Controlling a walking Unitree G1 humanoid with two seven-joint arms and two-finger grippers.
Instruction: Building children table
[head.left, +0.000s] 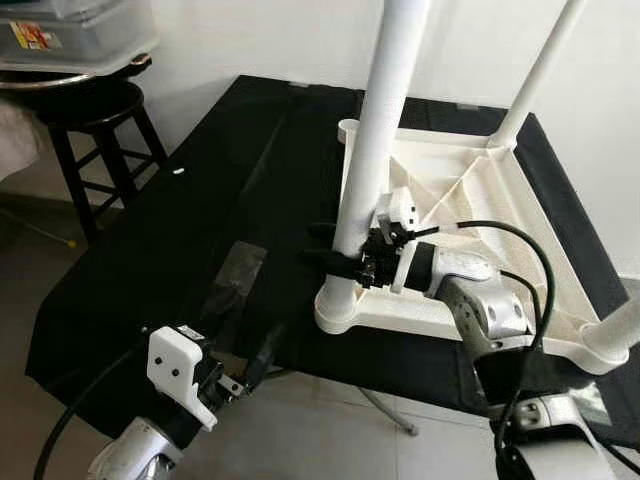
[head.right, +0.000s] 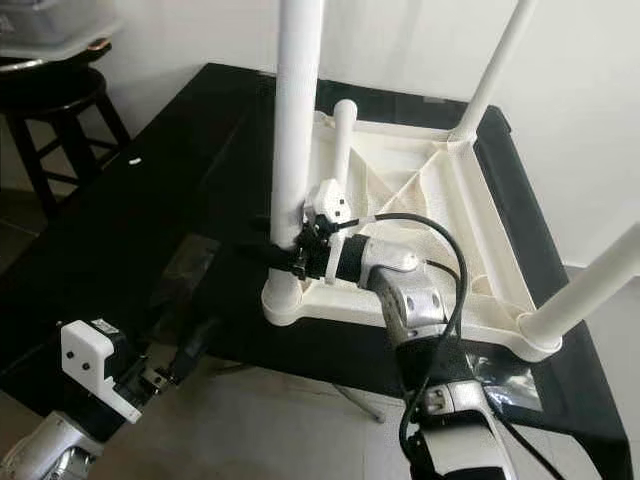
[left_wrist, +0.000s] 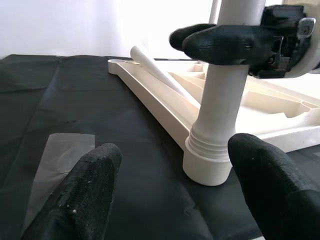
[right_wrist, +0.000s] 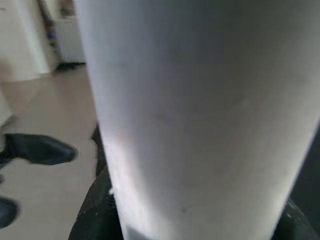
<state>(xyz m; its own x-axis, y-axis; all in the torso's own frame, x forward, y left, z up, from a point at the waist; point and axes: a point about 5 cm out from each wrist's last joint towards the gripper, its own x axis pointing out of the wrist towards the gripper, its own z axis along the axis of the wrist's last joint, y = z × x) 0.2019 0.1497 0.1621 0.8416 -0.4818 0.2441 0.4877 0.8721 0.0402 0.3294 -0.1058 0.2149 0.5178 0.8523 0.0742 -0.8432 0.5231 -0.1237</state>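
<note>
Currently my right gripper (head.left: 345, 262) is clamped on the near white leg (head.left: 378, 150), low down just above its threaded collar, where the leg stands upright in the corner socket of the upturned tabletop (head.left: 505, 210). The tabletop lies underside up on a black cloth (head.left: 180, 230) over the work table. Two more legs stand in the far right corner (head.left: 540, 70) and near right corner (head.left: 620, 330); a fourth leg (head.right: 343, 140) lies inside the frame near the far left socket.

My left gripper (left_wrist: 170, 190) hangs at the cloth's near edge, fingers spread wide with nothing between them, aimed at the leg's base.

Risks, as I judge them:
- Leg may not be fully seated; if I twist off-axis the threads could cross or the collar bind.
- Tabletop is not held down; torque from the right gripper could spin or slide it on the cloth toward the edge.
- Right arm's cable (head.left: 520, 250) loops over the frame and could snag a rib.

Writing: a sticker on the clear bin (head.left: 75, 35) above the stool (head.left: 95, 125), too blurred to read. No brand visible elsewhere.
</note>
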